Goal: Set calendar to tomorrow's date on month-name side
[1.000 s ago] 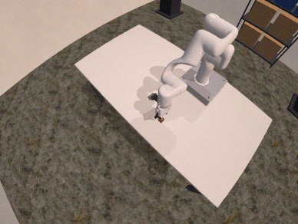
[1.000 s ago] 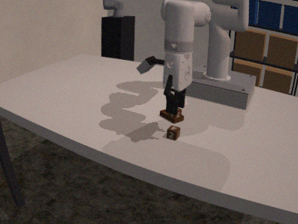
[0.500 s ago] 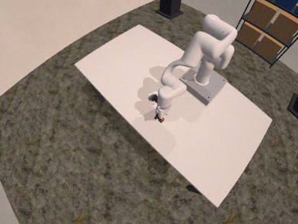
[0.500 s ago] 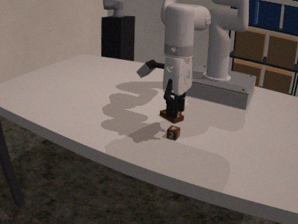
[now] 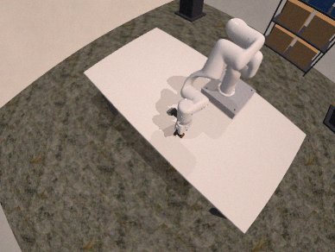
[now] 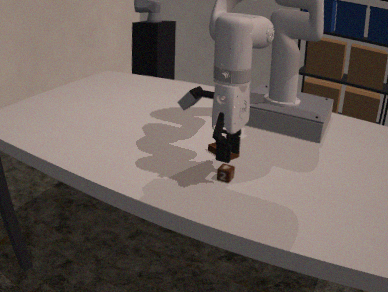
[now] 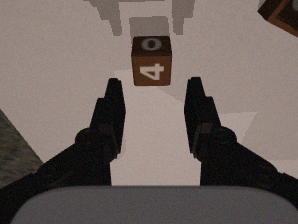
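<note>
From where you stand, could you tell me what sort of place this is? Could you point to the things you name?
Probably a robotics lab or workroom: a white arm (image 5: 225, 53) (image 6: 233, 55) bolted to a pale table (image 5: 268, 173) (image 6: 90, 100), with shelving (image 5: 315, 62) (image 6: 345, 80) of brown and blue boxes behind.

Hand (image 5: 178, 133) (image 6: 229, 156) (image 7: 154, 94) — a bit lower than b4, nearer loose cube (image 5: 182, 135) (image 6: 225, 173) (image 7: 151, 67)
</note>
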Controlling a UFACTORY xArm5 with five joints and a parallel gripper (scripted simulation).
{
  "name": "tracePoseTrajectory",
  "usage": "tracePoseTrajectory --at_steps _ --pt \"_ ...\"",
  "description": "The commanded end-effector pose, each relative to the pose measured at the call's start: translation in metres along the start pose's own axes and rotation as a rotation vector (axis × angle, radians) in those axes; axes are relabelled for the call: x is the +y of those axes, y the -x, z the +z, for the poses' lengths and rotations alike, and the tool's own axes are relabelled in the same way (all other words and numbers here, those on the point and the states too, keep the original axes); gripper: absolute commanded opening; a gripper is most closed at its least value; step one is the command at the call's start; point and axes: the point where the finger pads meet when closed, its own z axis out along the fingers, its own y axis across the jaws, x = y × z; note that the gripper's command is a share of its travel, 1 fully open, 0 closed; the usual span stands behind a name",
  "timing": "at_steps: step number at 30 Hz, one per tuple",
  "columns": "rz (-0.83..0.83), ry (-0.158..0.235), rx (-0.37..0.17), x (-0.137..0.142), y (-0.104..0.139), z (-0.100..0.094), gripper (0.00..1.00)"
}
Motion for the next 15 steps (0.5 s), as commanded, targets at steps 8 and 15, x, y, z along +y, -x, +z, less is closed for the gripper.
tracePoseTrajectory --at_steps 8,15 --pt "0.000 -0.004 0.000 -0.002 0.000 0.011 0.47" --pt "0.000 -0.004 0.000 -0.002 0.000 0.017 0.47"
